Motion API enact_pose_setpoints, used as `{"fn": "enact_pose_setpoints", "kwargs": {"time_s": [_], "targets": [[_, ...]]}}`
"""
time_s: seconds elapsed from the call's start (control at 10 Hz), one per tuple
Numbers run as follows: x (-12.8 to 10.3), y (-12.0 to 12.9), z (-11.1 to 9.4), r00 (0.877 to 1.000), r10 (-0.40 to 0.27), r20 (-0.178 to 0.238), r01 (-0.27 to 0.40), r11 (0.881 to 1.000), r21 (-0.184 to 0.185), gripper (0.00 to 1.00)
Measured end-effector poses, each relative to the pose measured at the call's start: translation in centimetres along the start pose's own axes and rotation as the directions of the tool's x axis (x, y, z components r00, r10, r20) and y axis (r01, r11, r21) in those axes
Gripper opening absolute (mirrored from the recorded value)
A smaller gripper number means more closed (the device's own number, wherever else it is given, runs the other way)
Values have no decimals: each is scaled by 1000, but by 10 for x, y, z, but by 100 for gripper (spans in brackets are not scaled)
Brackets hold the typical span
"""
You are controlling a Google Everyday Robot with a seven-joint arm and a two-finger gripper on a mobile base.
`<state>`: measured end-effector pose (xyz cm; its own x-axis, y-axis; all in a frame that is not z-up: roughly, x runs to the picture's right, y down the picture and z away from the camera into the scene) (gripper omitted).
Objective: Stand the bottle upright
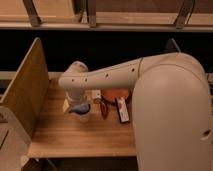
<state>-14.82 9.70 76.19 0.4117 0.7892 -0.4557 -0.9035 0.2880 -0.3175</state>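
My arm reaches from the right across the wooden table (75, 137). My gripper (73, 101) hangs under the round wrist at the table's back left, mostly hidden by the arm, just behind a white cup with a blue-grey top (81, 112). A small cream-white piece (96, 94), which looks like the bottle, shows between the wrist and the red bowl (116, 94). The arm covers most of it, so I cannot tell whether it lies or stands.
A flat white bar with dark edges (122, 109) lies in front of the red bowl, with a small reddish object (103, 108) beside it. A tall wooden panel (25, 90) walls the table's left side. A dark shelf runs behind.
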Motion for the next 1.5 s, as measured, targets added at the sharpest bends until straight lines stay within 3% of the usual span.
{"fn": "enact_pose_setpoints", "kwargs": {"time_s": [0.3, 0.6, 0.9, 1.0, 1.2, 1.4, 1.5], "targets": [[-5, -4, -3, 1000, -3, 8, 3, 1000, 10, 80], [-60, -52, -44, 995, -51, 90, 42, 995, 93, 80], [-116, -90, -93, 981, -115, 155, 83, 977, 198, 80], [-128, -109, -104, 979, -98, 179, 57, 974, 221, 80], [-144, -149, -117, 969, -30, 245, -29, 972, 231, 80], [-147, -182, -125, 962, 21, 273, -90, 966, 241, 80], [-147, -177, -124, 962, 20, 271, -86, 969, 232, 80]]}}
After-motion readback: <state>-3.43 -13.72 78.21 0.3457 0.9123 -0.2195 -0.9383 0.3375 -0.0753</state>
